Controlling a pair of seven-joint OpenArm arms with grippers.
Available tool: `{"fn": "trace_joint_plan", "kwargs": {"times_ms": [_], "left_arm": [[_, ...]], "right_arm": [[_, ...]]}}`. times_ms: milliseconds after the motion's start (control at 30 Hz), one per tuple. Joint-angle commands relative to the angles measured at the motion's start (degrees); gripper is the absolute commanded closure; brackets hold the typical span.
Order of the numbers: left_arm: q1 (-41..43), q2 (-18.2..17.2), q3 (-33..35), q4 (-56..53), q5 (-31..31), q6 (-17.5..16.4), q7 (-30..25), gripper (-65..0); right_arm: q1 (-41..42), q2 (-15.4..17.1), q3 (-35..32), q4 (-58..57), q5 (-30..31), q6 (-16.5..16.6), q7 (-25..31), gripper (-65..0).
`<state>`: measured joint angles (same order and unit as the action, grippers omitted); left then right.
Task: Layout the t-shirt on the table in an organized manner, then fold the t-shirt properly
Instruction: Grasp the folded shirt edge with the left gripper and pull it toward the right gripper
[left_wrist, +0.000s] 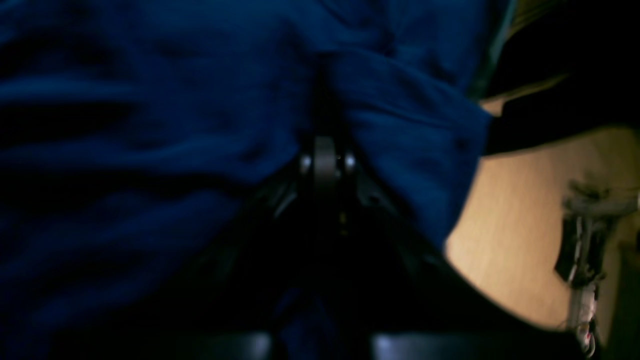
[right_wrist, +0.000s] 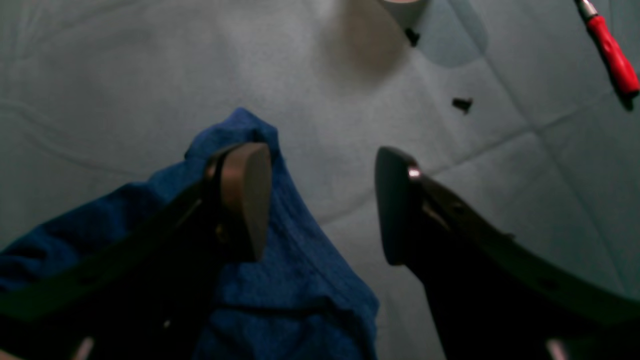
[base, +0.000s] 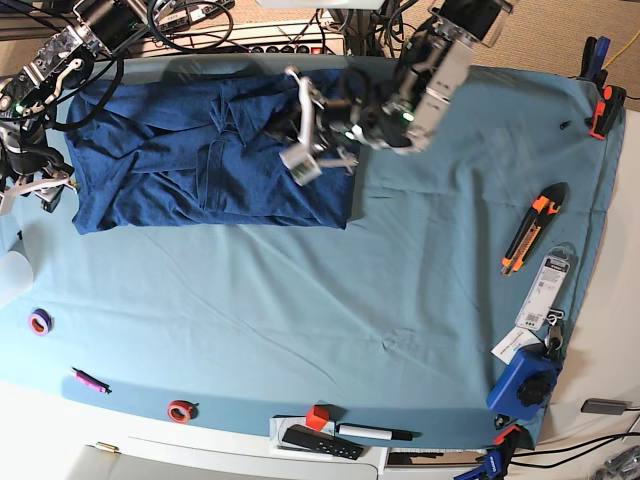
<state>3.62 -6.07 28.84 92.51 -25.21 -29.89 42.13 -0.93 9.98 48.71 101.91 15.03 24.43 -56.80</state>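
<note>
The worktop (base: 300, 320), draped in teal cloth, carries the navy t-shirt (base: 170, 160) lying rumpled along its far left part. Above the shirt's right edge, the left hand (base: 305, 140) is pressed together, pinching a fold of shirt fabric. At the shirt's left corner the right hand (right_wrist: 322, 200) stands spread, one finger (right_wrist: 245, 195) over the cloth.

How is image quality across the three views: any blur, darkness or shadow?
Left wrist: dark and soft, the t-shirt fills most of the frame, out of focus. Right wrist: dim and grainy, the jaws throw a soft shadow on the table. Base: evenly lit and sharp, except the left gripper, motion-blurred.
</note>
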Motion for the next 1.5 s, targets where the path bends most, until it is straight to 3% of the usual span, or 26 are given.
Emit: {"fn": "trace_joint_plan", "kwargs": {"times_ms": [0, 167, 300, 733, 867, 1000, 1167, 1467], "left_arm": [[-0.98, 0.52, 1.33, 0.98, -0.90, 0.28, -1.42, 0.0], [-0.92, 0.68, 6.23, 0.98, -1.05, -0.33, -1.64, 0.0], [-0.92, 1.05, 7.78, 0.98, -3.13, -3.50, -1.60, 0.0], [-6.82, 3.48, 7.74, 1.09, -2.38, -3.56, -1.03, 0.0], [-8.44, 3.48, 7.74, 1.09, 3.02, -0.24, -1.55, 0.0], [-8.59, 3.54, 7.74, -1.70, 9.07, 2.19, -7.21, 0.0], [-11.45, 4.17, 7.74, -8.94, 9.57, 4.50, -10.49, 0.0], [-17.40, 9.27, 7.74, -18.14, 8.72, 4.46, -10.67, 0.0]], "right_arm": [[0.59, 0.98, 0.09, 0.74, 0.57, -0.02, 1.31, -32.8], [0.59, 0.98, 0.11, 0.74, 0.57, -0.02, 1.31, -32.8], [0.59, 1.01, 0.11, 0.74, 0.57, -0.02, 1.33, -32.8], [0.59, 2.45, 0.11, 0.74, 0.52, 0.42, 1.42, -32.8], [0.59, 4.24, 0.11, 0.74, 0.52, 0.39, 1.49, -32.8], [0.59, 4.44, 0.11, 0.74, 0.57, 0.39, 1.46, -32.8], [0.59, 4.13, 0.11, 0.74, 0.57, 0.39, 1.14, -32.8], [0.59, 4.13, 0.11, 0.74, 0.57, 0.39, 0.55, -32.8]]}}
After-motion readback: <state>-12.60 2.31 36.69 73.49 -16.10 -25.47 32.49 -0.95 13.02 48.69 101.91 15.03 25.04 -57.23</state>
